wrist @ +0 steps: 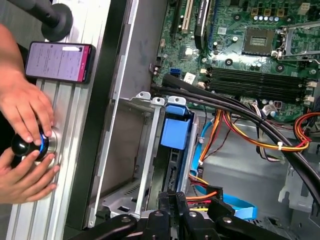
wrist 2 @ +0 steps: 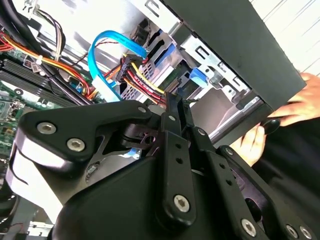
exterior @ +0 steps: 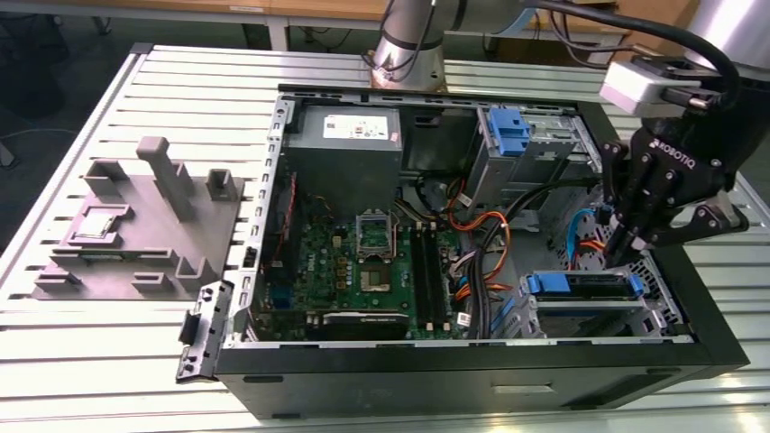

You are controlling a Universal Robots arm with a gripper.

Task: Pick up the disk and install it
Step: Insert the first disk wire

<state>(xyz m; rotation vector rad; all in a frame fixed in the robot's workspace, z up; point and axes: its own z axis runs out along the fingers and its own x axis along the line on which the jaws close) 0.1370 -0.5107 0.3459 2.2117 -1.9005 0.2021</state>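
Black hand [wrist 2: 176,107] with fingers pressed closed, being held inside the open computer case [exterior: 481,365], just above the disk [exterior: 586,285] sitting in its bay by the case's edge.

Matt black metal gripper [exterior: 634,242]; bare sheet-metal drive cage [wrist: 145,150]; glossy blue plastic frame round the disk [exterior: 586,284]; ribbed brushed-aluminium desk [exterior: 96,352]; matt grey plastic fixture [exterior: 139,225].
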